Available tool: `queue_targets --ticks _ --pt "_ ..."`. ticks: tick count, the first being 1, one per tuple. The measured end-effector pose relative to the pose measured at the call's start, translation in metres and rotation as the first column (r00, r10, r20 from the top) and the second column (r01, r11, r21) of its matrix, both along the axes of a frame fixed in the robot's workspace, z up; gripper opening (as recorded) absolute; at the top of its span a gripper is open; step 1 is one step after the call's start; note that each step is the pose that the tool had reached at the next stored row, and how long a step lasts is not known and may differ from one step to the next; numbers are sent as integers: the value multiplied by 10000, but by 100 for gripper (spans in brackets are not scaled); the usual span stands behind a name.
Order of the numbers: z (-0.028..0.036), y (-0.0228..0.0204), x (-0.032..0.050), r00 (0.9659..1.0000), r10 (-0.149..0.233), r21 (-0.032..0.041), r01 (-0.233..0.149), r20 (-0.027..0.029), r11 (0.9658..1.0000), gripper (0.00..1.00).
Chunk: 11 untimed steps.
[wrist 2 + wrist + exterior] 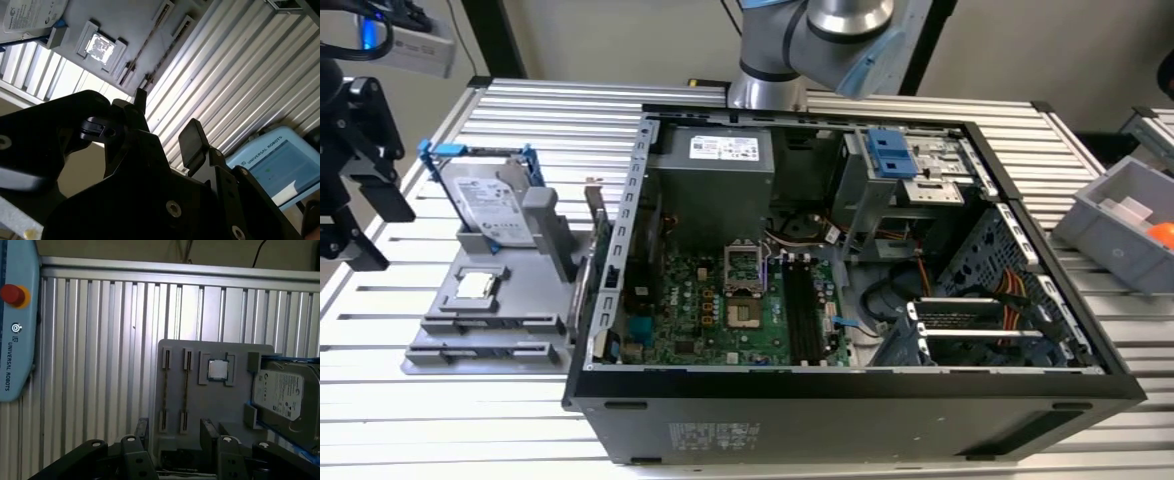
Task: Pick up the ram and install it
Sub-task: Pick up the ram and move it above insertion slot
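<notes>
The ram looks like the thin greenish-brown edge (186, 390) standing in one of the two long slots of the grey holder (215, 405), seen edge-on; in the second wrist view those slots (150, 47) run beside a small square silver chip (100, 44). My gripper (360, 220) hangs above the table at the exterior view's left, apart from the holder (480, 320). In both wrist views its black fingers (192, 140) stand apart, open, with nothing between them. The black motherboard slots (798, 312) lie inside the open computer case (854, 385).
A silver hard drive (491, 205) with a white label stands in a blue bracket at the holder's far end. A blue-grey control pendant (15, 325) lies on the ribbed metal table (440, 420). A grey bin (1121, 230) sits at the exterior view's right.
</notes>
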<state>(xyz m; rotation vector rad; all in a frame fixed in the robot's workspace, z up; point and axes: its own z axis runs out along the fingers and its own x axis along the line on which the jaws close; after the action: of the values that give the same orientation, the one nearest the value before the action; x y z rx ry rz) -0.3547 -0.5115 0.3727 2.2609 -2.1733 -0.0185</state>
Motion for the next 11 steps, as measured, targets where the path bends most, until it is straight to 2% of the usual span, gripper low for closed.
queue_targets --ticks 11 --pt "-49 0 0 10000 -11 -1 11 -1 10000 100"
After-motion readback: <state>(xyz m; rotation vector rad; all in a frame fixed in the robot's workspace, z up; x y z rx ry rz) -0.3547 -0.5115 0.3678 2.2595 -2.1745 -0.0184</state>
